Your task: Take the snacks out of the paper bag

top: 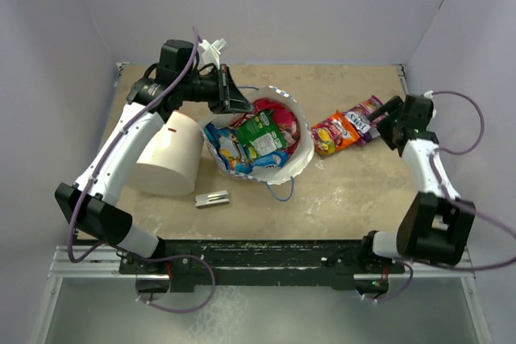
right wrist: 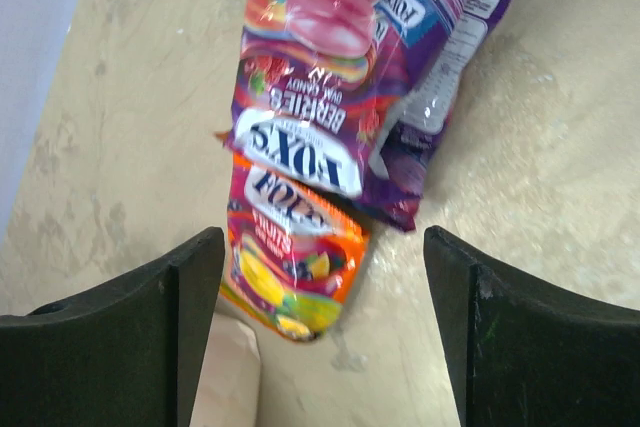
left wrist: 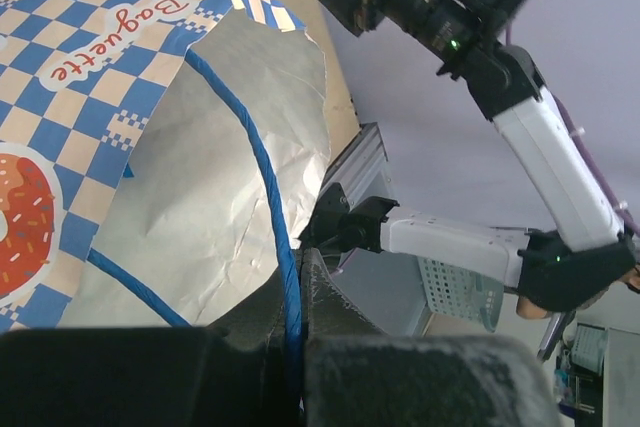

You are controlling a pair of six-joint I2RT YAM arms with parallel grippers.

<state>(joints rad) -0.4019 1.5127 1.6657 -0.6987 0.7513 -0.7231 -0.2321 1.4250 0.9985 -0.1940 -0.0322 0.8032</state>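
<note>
The paper bag (top: 300,153) lies open in the middle of the table, with green (top: 262,132), blue (top: 229,147) and red (top: 284,122) snacks inside. My left gripper (top: 231,96) is at its far rim. In the left wrist view the left gripper (left wrist: 295,347) is shut on the bag's blue string handle (left wrist: 262,172), beside the checkered bag wall (left wrist: 90,77). A purple packet (top: 369,112) and an orange packet (top: 334,133) lie on the table to the right. My right gripper (top: 387,122) is open and empty just above the purple packet (right wrist: 340,67) and the orange packet (right wrist: 290,257).
A plain white cylinder (top: 169,155) lies left of the bag, under my left arm. A small grey metal clip (top: 212,198) lies in front of the bag. Walls close in on three sides.
</note>
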